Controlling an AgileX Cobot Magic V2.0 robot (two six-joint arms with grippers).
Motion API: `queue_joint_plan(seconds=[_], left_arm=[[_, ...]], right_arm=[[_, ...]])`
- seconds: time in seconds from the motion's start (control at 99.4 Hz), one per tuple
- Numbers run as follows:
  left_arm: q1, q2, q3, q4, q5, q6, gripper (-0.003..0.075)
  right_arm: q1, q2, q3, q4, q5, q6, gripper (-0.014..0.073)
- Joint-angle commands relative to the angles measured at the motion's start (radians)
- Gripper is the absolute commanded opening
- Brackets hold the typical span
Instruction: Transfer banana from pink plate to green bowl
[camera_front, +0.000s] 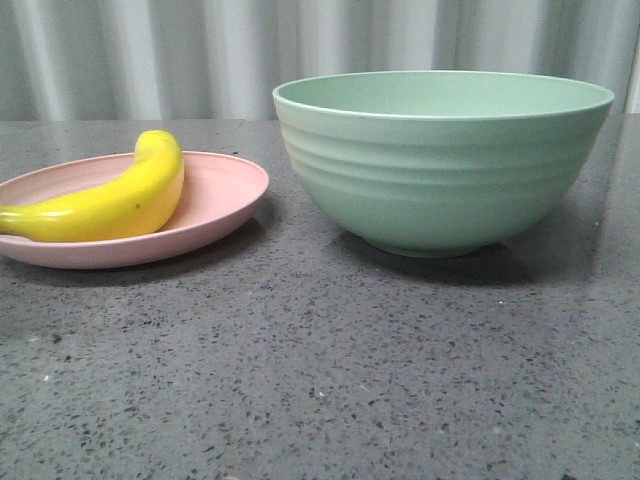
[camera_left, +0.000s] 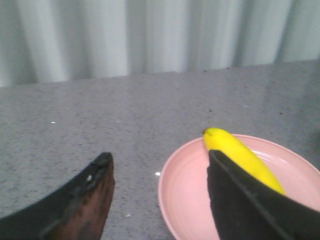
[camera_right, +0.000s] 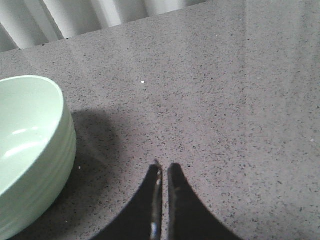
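Left end effector (camera_left: 160, 185): spread wide, empty; banana (camera_left: 243, 158) lies beyond one finger on pink plate (camera_left: 185, 200), untouched. Risk: glossy banana slips or plate shifts. Right end effector (camera_right: 164, 172): pressed together beside green bowl (camera_right: 30, 150); could nudge it.

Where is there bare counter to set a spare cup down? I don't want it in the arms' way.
The widest bare stretch is the grey counter in front of the pink plate and green bowl. More lies open beside the bowl under the shut right tool. The gap between plate and bowl is narrow. The banana fills the plate, with the open left tool near.
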Motion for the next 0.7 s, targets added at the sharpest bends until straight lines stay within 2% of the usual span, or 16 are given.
queue_joint_plan(seconds=[0.0,0.101,0.382,0.543,0.694], left_arm=[[-0.069,0.075,-0.089,-0.009,0.005,-0.003,0.0384],[-0.137,0.154,-0.132,0.032,0.017,0.003,0.0395],[-0.264,0.382,-0.214,0.014,0.035,0.003,0.0432],[-0.284,0.498,-0.263,0.004,0.097,0.003,0.0432],[-0.284,0.578,-0.287,0.004,0.099,0.003,0.0431]], right_arm=[[-0.006,0.013,-0.037,-0.022,-0.059,-0.008,-0.0064],[-0.006,0.013,-0.035,-0.024,-0.052,-0.008,-0.0064],[-0.006,0.013,-0.033,-0.057,-0.046,-0.008,-0.0064],[-0.006,0.013,-0.032,-0.058,-0.046,-0.008,-0.0064],[-0.006,0.013,-0.032,-0.058,-0.046,-0.008,-0.0064]])
